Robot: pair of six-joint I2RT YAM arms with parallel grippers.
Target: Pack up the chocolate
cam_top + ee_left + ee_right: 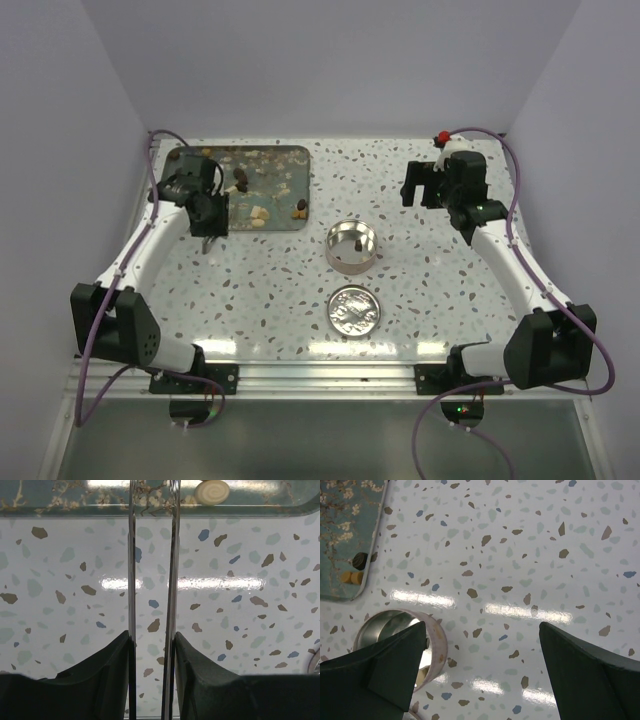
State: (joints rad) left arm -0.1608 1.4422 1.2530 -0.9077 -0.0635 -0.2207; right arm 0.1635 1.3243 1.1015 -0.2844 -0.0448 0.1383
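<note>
Speckled terrazzo table (260,300) under plain pale walls, and both arms are out over it; far left sits the floral tray (190,160), and that's where most of the chocolate (241,180) lies, dark and cream lumps scattered across its right half; one dark lump is down inside the round tin (352,262) at the middle of the table; the embossed lid (354,310) lies flat just nearer than the tin, apart from it; the left gripper (207,238) hangs just off the tray's near edge, and from its wrist view the left gripper's (152,500) two thin blades stand a narrow gap apart with nothing between them, bare table showing through, a cream swirl piece on the tray just beyond; the right gripper (425,185) is over at the far right, well clear of the tin, fingers spread wide and holding nothing.
</note>
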